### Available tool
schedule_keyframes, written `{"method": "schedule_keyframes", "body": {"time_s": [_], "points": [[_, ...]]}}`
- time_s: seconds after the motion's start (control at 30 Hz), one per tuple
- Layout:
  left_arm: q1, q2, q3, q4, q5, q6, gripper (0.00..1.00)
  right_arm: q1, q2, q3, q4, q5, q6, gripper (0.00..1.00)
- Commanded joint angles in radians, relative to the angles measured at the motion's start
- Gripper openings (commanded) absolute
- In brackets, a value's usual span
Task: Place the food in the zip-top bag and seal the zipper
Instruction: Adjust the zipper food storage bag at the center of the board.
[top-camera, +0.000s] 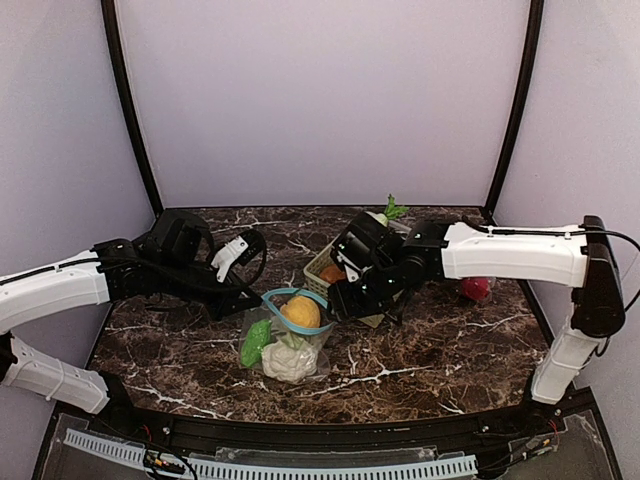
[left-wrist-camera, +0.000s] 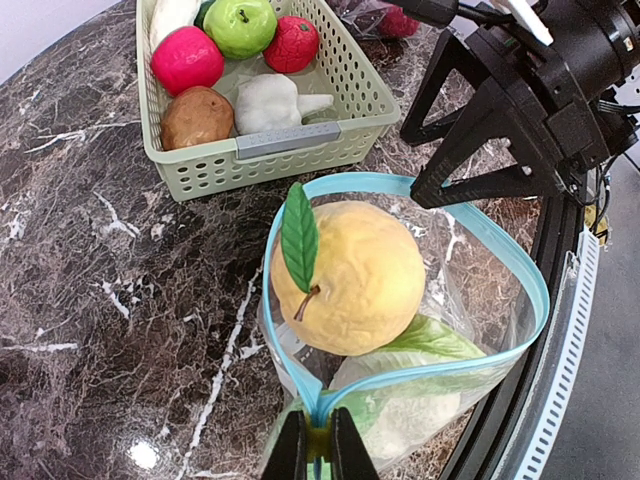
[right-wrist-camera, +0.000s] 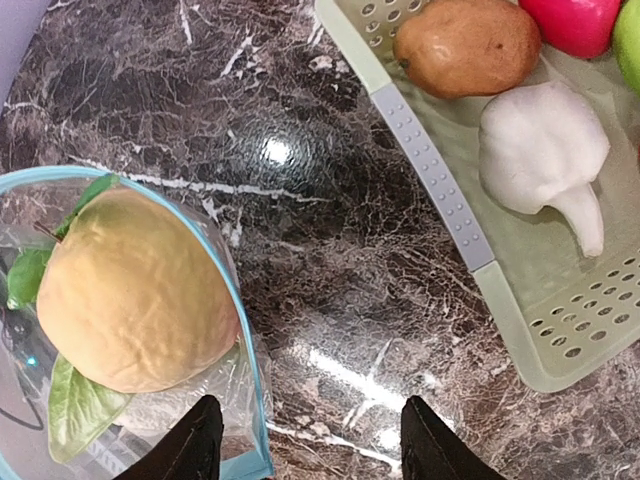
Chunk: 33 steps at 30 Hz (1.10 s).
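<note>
The clear zip-top bag with a blue zipper rim (top-camera: 272, 297) lies open at the table's middle. Inside are a yellow-orange fruit with a green leaf (left-wrist-camera: 345, 275), a green leafy piece (top-camera: 255, 343) and a white cauliflower (top-camera: 288, 362). My left gripper (left-wrist-camera: 320, 450) is shut on the bag's zipper corner and holds the mouth (left-wrist-camera: 535, 290) open. My right gripper (right-wrist-camera: 310, 450) is open and empty, low over the table just right of the bag's rim (right-wrist-camera: 225, 270); it also shows in the left wrist view (left-wrist-camera: 415, 165). More food sits in the basket.
The pale green lattice basket (left-wrist-camera: 300, 140) stands just behind the bag, holding a pink fruit (left-wrist-camera: 187, 58), a green apple (left-wrist-camera: 240, 25), a red fruit (left-wrist-camera: 292, 43), a brown piece (left-wrist-camera: 197, 117) and a white one (left-wrist-camera: 272, 103). A red item (top-camera: 476, 290) lies at the right.
</note>
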Motion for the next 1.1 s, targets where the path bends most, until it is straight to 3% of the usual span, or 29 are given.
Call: {"method": "schedule_keyframes", "body": {"time_s": [0.0,0.37,0.6,0.83,1.07], "points": [[0.004,-0.015,-0.014,-0.002,-0.008,0.012,0.01,-0.006,0.026,-0.012,0.034,-0.043,0.007,0.56],[0.004,-0.021,-0.018,-0.002,-0.013,0.012,0.01,-0.018,0.049,-0.033,0.112,-0.155,0.013,0.41],[0.004,-0.046,-0.018,-0.003,-0.062,0.034,0.01,-0.017,-0.011,0.008,0.074,-0.099,0.004,0.02],[0.005,-0.083,-0.022,0.023,-0.065,0.039,0.01,-0.009,-0.127,0.099,-0.007,-0.005,-0.064,0.00],[0.005,-0.047,0.000,0.054,-0.031,0.023,0.01,-0.005,-0.116,0.066,-0.052,0.037,-0.047,0.00]]}}
